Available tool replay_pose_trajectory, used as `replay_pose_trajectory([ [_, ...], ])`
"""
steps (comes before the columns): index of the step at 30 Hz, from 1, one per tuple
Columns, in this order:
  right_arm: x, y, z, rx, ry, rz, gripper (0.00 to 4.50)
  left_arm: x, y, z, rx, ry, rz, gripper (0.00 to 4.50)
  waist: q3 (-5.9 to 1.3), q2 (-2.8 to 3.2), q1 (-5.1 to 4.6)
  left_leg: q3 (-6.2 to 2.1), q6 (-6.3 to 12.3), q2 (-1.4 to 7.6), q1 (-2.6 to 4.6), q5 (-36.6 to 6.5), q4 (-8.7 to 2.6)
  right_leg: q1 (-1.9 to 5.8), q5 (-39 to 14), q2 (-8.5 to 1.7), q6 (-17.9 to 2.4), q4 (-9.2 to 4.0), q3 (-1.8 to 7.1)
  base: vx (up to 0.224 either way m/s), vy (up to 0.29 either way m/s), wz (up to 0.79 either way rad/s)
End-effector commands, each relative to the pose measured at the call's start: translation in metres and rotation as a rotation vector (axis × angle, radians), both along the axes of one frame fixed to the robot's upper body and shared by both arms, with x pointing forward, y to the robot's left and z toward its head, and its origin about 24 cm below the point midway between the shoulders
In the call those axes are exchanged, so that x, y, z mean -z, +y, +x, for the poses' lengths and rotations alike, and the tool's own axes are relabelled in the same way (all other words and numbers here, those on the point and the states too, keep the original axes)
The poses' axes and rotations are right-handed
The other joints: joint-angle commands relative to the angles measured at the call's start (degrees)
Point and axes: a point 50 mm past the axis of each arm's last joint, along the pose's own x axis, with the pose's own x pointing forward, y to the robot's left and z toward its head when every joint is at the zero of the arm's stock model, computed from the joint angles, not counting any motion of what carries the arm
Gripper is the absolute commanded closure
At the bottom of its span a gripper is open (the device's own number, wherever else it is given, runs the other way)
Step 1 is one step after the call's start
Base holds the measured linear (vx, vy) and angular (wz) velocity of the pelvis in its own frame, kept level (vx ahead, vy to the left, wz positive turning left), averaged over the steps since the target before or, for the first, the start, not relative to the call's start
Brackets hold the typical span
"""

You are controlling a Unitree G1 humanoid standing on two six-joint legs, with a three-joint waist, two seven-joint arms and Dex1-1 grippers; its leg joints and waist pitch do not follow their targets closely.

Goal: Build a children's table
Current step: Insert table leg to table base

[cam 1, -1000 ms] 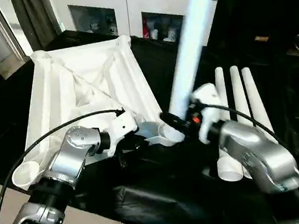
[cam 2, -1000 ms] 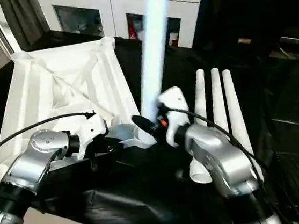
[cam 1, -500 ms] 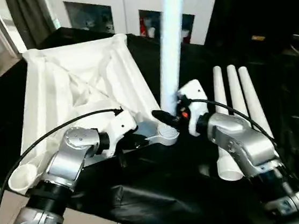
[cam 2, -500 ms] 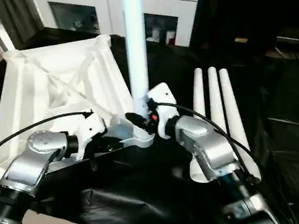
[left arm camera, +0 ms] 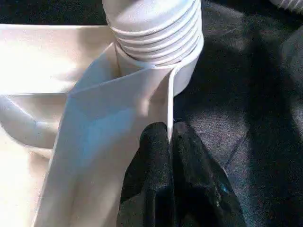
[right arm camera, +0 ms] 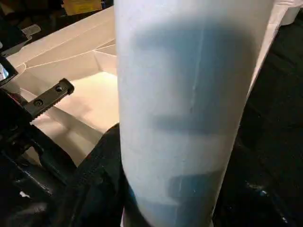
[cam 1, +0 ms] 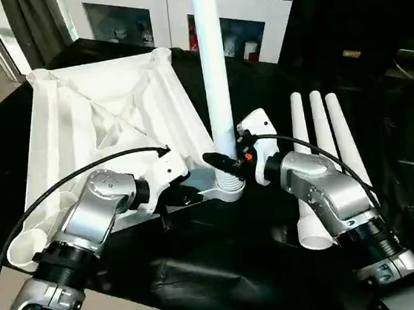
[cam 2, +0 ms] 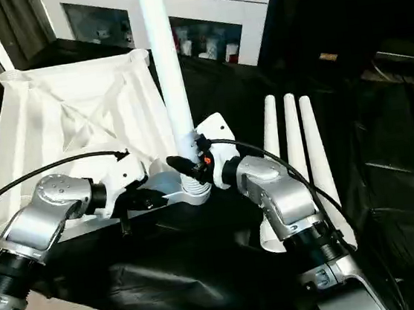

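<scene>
The white tabletop (cam 1: 106, 121) lies upside down on black cloth, ribbed underside up. One white leg (cam 1: 215, 72) stands upright with its ribbed end in the near right corner socket (cam 1: 230, 190). My right gripper (cam 1: 227, 164) is shut on this leg just above the socket; in the right wrist view the leg (right arm camera: 189, 118) sits between the black fingers (right arm camera: 99, 179). My left gripper (left arm camera: 169, 137) is shut on the tabletop's thin rim wall right beside that socket, and it also appears in the left eye view (cam 1: 185, 196).
Three spare legs (cam 1: 319, 157) lie side by side on the cloth partly beneath my right arm. A white glass-door cabinet (cam 1: 131, 14) stands behind the table. The near left socket (cam 1: 23, 251) holds nothing. Floor lies below the cloth's front edge (cam 1: 120, 307).
The leg in my right gripper swung from leaning right to standing upright, its ribbed end settling into the corner socket. My left gripper stayed on the rim.
</scene>
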Motion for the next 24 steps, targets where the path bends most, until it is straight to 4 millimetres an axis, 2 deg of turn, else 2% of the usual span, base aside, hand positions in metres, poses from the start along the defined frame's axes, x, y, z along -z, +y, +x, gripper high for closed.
replay_pose_trajectory([
  [1, 0.010, -0.004, 0.000, 0.017, 0.030, -0.036, 2.61, 0.022, 0.003, -0.010, 0.006, 0.096, 0.077, 4.50, -3.33, 0.60, 0.67, -0.79, 1.86, 3.10, 0.07, -1.34, -4.08, 3.38, 2.38, -5.49, -15.64, -3.44, 2.76, 0.000, 0.000, 0.00],
  [6, 0.011, -0.001, 0.000, 0.022, 0.030, -0.022, 2.61, 0.020, 0.005, -0.009, -0.008, 0.079, 0.079, 4.50, -3.47, 0.52, 0.66, -0.78, 2.11, 3.05, 0.03, -0.43, -4.02, 3.44, 4.35, -5.43, -15.89, -3.26, 2.72, 0.000, 0.000, 0.00],
  [7, 0.011, -0.001, 0.000, 0.022, 0.030, -0.021, 2.61, 0.020, 0.006, -0.009, -0.008, 0.078, 0.077, 4.03, -3.47, 0.50, 0.64, -0.79, 2.09, 3.03, -0.01, -0.46, -4.02, 3.45, 4.26, -5.41, -15.86, -3.27, 2.73, 0.000, 0.000, 0.00],
  [8, 0.011, -0.001, 0.000, 0.022, 0.030, -0.019, 2.61, 0.020, 0.006, -0.009, -0.014, 0.075, 0.076, 4.03, -3.44, 0.50, 0.64, -0.79, 2.02, 3.04, -0.01, -0.66, -4.04, 3.45, 3.98, -5.42, -15.82, -3.31, 2.72, 0.000, 0.000, 0.00],
  [9, 0.011, 0.000, 0.000, 0.022, 0.031, -0.016, 2.61, 0.020, 0.007, -0.008, -0.022, 0.072, 0.070, 3.92, -3.56, 0.78, 0.78, -0.84, 1.93, 3.03, 0.03, -0.63, -4.00, 3.52, 4.13, -5.50, -15.84, -3.23, 2.76, 0.000, 0.000, 0.00],
  [10, 0.011, 0.000, 0.000, 0.021, 0.031, -0.015, 2.61, 0.019, 0.007, -0.008, -0.026, 0.071, 0.066, 3.86, -3.55, 0.70, 0.70, -0.80, 1.92, 3.02, 0.02, -0.64, -4.01, 3.48, 4.31, -5.41, -15.77, -3.27, 2.74, 0.000, 0.000, 0.00],
  [15, 0.011, 0.000, 0.000, 0.026, 0.027, -0.011, 2.61, 0.016, 0.008, -0.007, -0.051, 0.099, -0.039, 3.81, -3.50, 0.77, 0.77, -0.77, 1.36, 3.06, 0.09, -1.53, -4.06, 3.37, 3.83, -5.43, -16.13, -3.30, 2.71, 0.000, 0.000, 0.00],
  [24, 0.012, -0.002, -0.001, 0.030, 0.027, -0.009, 2.61, 0.020, 0.015, -0.007, -0.070, 0.092, -0.007, 3.81, -3.45, 0.75, 0.76, -0.83, 1.29, 3.07, 0.10, -2.09, -4.15, 3.37, 2.83, -5.41, -15.51, -3.44, 2.74, 0.000, 0.000, 0.00],
])
